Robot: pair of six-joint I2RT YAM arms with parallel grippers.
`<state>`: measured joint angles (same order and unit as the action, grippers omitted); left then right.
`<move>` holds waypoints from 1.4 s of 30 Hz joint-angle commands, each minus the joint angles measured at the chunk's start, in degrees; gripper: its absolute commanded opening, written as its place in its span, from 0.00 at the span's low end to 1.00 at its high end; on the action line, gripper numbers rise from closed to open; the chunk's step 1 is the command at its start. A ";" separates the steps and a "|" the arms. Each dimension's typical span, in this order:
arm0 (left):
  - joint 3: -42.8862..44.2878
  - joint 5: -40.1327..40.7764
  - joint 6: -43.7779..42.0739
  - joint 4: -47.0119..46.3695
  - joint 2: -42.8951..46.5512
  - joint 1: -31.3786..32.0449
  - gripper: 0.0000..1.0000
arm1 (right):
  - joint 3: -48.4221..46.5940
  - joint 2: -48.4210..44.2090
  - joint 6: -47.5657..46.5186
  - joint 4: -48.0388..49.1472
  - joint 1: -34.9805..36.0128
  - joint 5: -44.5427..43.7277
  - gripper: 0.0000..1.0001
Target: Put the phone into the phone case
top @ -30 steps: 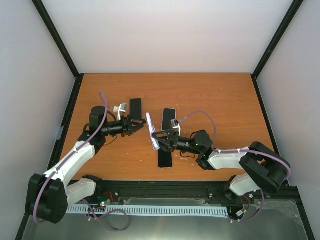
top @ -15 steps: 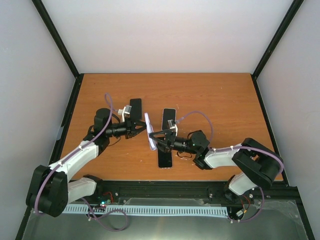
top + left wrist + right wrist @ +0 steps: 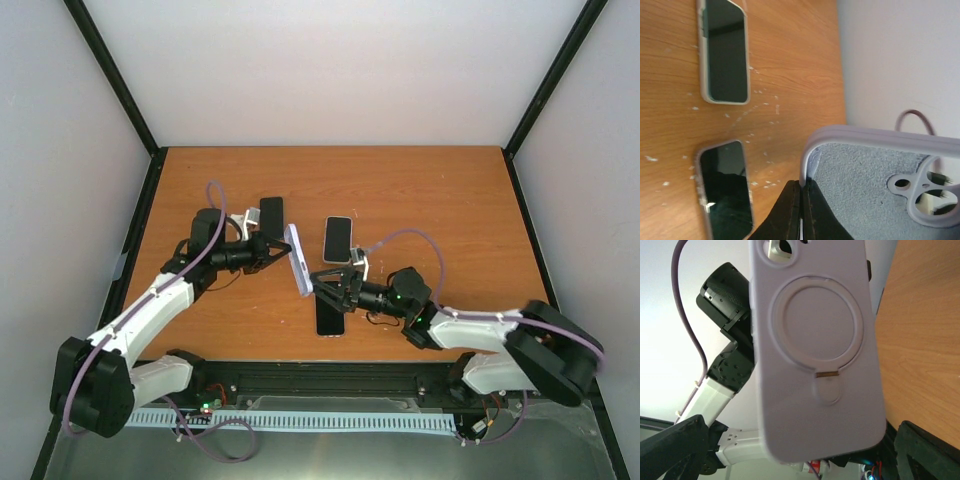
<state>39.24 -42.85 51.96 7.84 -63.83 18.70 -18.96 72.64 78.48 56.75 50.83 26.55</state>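
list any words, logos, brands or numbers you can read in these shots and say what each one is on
None: no readable text shows in any view.
lilac phone case: its back has only a moulded ring and a small tab, no lettering or logo.
upper phone and lower phone in the left wrist view: screens dark, nothing displayed.
Arms in the top view: no marking large enough to read.

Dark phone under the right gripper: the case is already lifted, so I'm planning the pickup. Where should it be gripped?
I'd take the dark phone across its long edges near mid-length, coming straight down with the right gripper. It lies flat, screen up, on the table, so only its thin sides offer a hold.
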 commanded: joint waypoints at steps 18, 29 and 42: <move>7.93 29.13 -16.95 26.28 -19.66 0.13 0.01 | -6.62 -29.66 -18.22 -54.92 -0.13 -19.15 1.00; 7.81 28.99 -17.76 26.18 -21.84 0.29 0.29 | -7.59 -30.36 -19.02 -58.34 -0.15 -20.62 1.00; 21.46 44.23 -17.06 25.98 -25.96 0.07 0.99 | -8.20 -31.79 -19.81 -61.50 -0.16 -22.14 1.00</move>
<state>53.95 -5.82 35.38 34.26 -86.39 18.76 -25.89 41.91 59.40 -3.01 50.70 5.91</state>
